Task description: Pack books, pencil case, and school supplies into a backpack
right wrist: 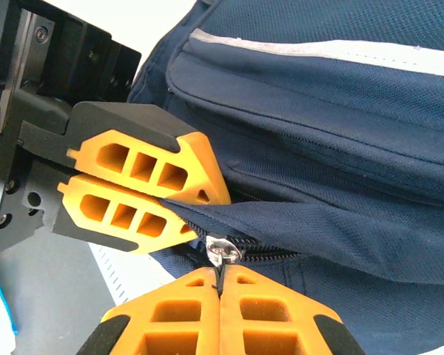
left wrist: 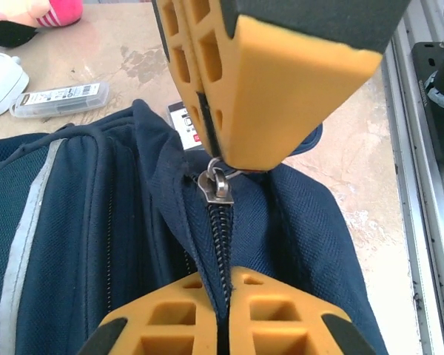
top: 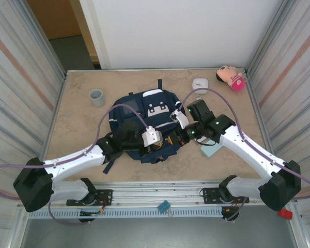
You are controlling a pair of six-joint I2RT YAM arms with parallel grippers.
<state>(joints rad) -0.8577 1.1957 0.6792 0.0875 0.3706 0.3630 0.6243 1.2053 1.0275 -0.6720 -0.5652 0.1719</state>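
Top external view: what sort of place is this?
Probably a robot lab test cell, not a real room: a tabletop boxed in by corrugated panels, an aluminium rail along its near edge, and staged props: backpack, grey cup, plush toy.

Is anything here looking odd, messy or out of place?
A pink plush toy lies in the far right corner, a stray among school things. A small white packet sits half hidden behind the edge of the backpack, easy to overlook. Nothing looks spilled or torn.
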